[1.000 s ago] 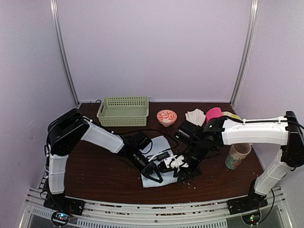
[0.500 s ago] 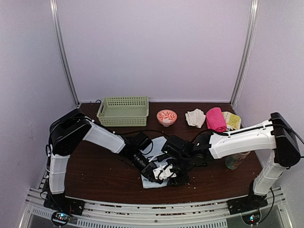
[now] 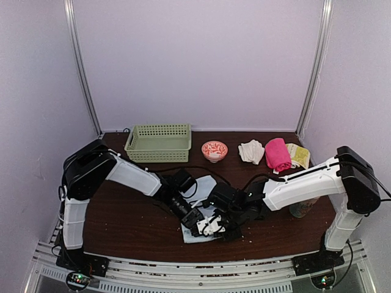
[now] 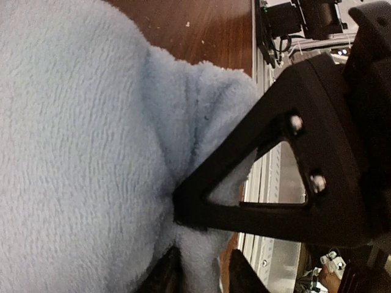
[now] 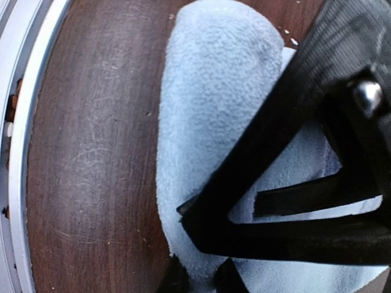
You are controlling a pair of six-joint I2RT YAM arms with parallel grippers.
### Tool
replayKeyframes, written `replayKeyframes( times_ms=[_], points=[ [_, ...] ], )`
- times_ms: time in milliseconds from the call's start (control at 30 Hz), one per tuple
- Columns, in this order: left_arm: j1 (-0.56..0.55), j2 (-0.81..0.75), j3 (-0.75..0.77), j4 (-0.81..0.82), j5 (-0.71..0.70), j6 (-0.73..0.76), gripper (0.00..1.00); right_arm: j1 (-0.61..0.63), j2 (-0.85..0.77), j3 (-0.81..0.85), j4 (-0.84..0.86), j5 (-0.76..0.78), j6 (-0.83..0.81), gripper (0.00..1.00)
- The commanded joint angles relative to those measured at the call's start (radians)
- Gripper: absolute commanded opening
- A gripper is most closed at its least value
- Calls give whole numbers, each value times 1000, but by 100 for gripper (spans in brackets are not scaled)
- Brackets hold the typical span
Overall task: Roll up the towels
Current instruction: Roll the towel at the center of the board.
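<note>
A pale blue towel lies on the brown table near the front, its near edge rolled over into a thick fold. Both grippers meet at that near edge. My left gripper has its jaws parted, with a fold of the blue towel loose between the fingers. My right gripper is shut on the towel's edge beside the bare wood. An off-white towel lies crumpled at the back of the table, apart from both arms.
At the back stand a green basket, a small red-patterned bowl, a rolled pink cloth and a yellow cloth. A mug stands behind the right forearm. The table's metal front rail runs just beyond the towel.
My right arm has swung left and down to the blue towel's near edge, and its jaws have closed on it. My left gripper's jaws have parted.
</note>
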Motion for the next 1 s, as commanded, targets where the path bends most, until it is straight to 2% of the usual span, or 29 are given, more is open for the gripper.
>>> replayKeyframes(
  times_ms=[0, 100, 333, 400, 533, 600, 667, 800, 967],
  points=[
    [10, -105, -51, -32, -126, 41, 33, 3, 48, -13, -77, -74, -2, 3],
    [46, -221, -116, 18, -190, 9, 38, -18, 55, 6, -142, -185, 8, 0],
    [79, -552, -325, 178, -538, -23, 41, -176, 192, 177, -351, -496, 22, 0],
    [27, -678, -406, 252, -658, 30, 41, -235, 297, 267, -451, -585, 2, 0],
    [-168, -812, -496, 338, -948, 223, 42, -328, 492, 436, -703, -745, -107, 0],
    [-260, -828, -516, 355, -1073, 324, 42, -359, 573, 493, -805, -793, -170, 0],
    [-294, -800, -504, 347, -1089, 374, 42, -377, 643, 548, -910, -825, -249, 0],
    [-328, -672, -421, 285, -1045, 449, 41, -391, 683, 571, -918, -821, -241, 0],
    [-374, -483, -292, 204, -1111, 549, 41, -392, 692, 591, -918, -820, -214, 0]
  ],
)
